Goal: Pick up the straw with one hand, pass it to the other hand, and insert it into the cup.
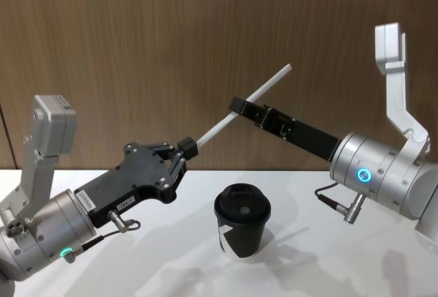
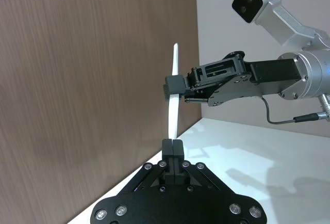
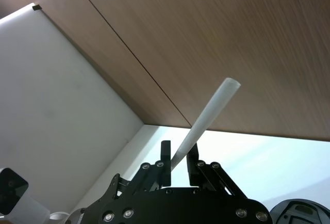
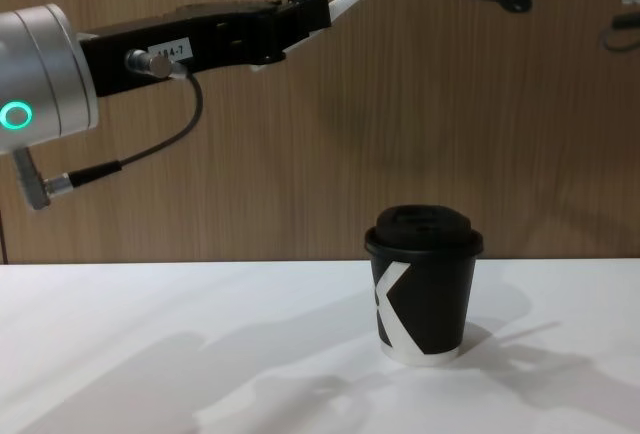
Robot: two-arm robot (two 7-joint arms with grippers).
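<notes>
Brown wood-grain wall panels [image 1: 137, 37], white tabletop [image 4: 150, 354], soft shadows

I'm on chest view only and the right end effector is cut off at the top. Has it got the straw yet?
Observer: Not yet. The right end effector has its fingers either side of the straw, with a gap on one side.
Operator: Where along the straw?
Observer: About midway; the free end sticks out beyond it in the head view.
Operator: Left grip?
Observer: The left end effector is shut on the straw's lower end.
</notes>
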